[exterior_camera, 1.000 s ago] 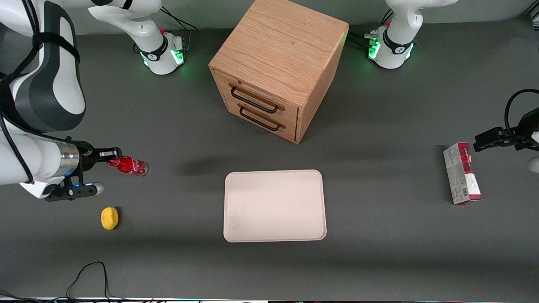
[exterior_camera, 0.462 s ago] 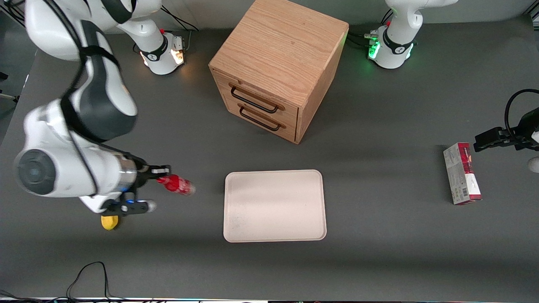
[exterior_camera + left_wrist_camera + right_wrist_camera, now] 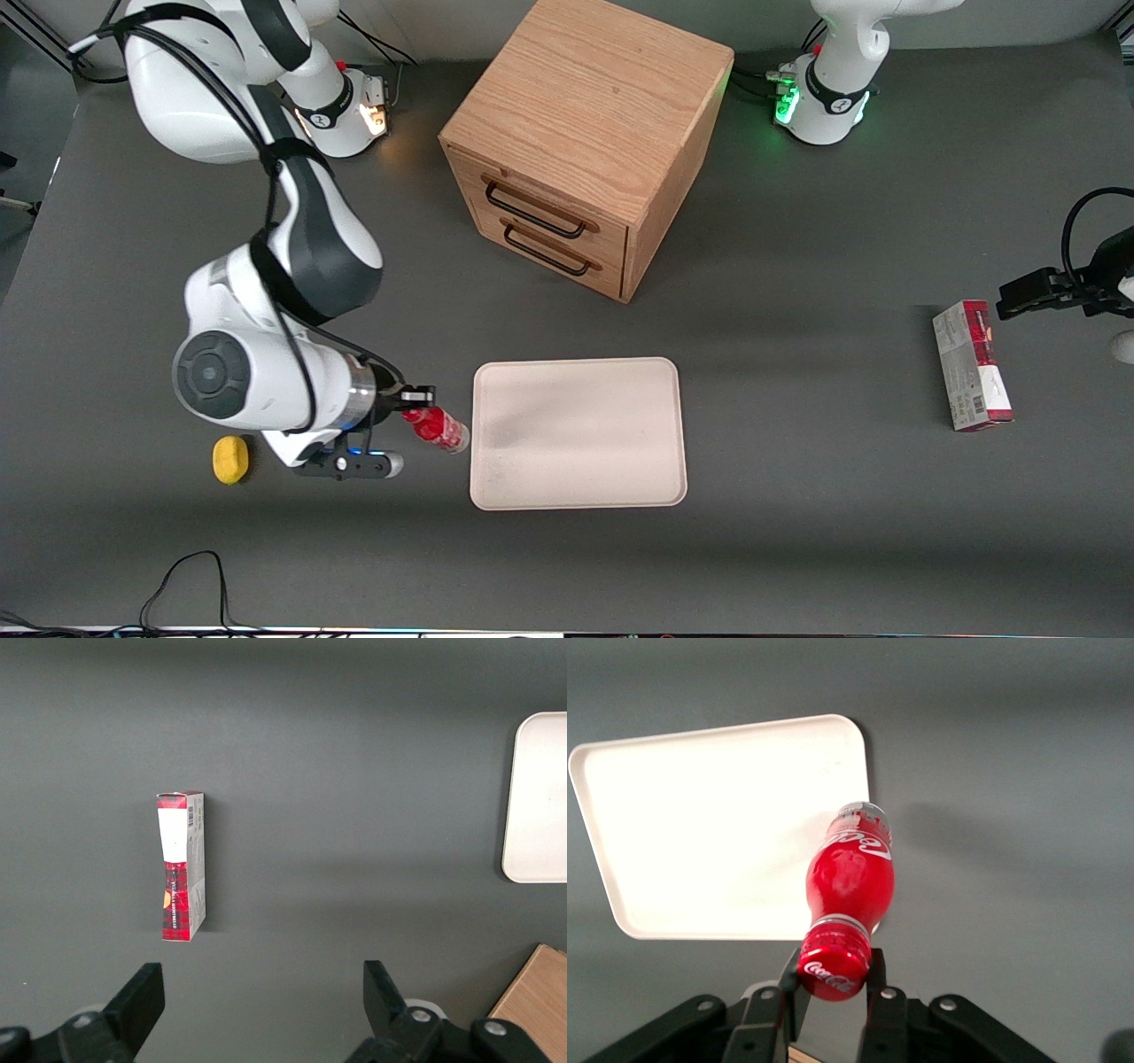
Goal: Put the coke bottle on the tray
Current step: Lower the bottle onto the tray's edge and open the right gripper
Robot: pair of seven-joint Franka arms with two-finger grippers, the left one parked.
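My right gripper point(image 3: 416, 403) is shut on the cap end of the small red coke bottle point(image 3: 437, 428) and holds it in the air, base pointing away from the wrist. The bottle hangs just off the working-arm-side edge of the cream-white tray point(image 3: 578, 432), which lies flat on the dark table. In the right wrist view the gripper point(image 3: 833, 973) clamps the red cap, and the bottle point(image 3: 850, 875) points at the tray's rounded corner point(image 3: 726, 824). The tray's edge also shows in the left wrist view point(image 3: 538, 797).
A wooden drawer cabinet point(image 3: 585, 142) stands farther from the front camera than the tray. A yellow lemon-like object point(image 3: 230, 459) lies toward the working arm's end. A red-and-grey carton box point(image 3: 972, 365) lies toward the parked arm's end, also in the left wrist view point(image 3: 182, 865).
My right arm has carried the bottle from the working arm's end of the table toward the tray, and a little nearer the front camera. The grip on the cap has held.
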